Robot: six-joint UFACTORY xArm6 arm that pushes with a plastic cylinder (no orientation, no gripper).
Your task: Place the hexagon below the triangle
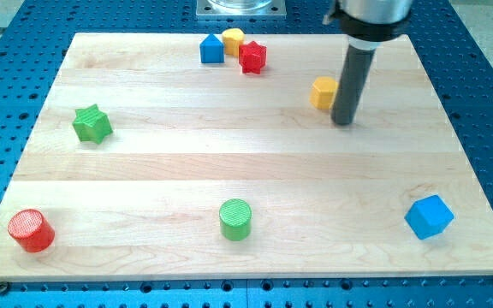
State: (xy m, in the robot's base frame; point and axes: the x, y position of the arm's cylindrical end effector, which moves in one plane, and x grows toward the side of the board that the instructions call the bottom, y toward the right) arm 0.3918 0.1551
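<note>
Your tip (342,122) is down on the board (229,162) in the upper right, right beside the yellow hexagon (323,92), which sits just to its left, and there is no claw on this rod to call open or clenched. Up at the top edge you have 3 blocks bunched together: a blue house-like block (211,49) that may be your triangle, though you cannot be sure of its shape, a yellow block (233,38) and a red star (252,57). Elsewhere, a green star (92,124) sits at the left, a red cylinder (31,230) at the bottom left, a green cylinder (235,219) at bottom centre and a blue cube (429,216) at the bottom right, all well apart from your tip.
</note>
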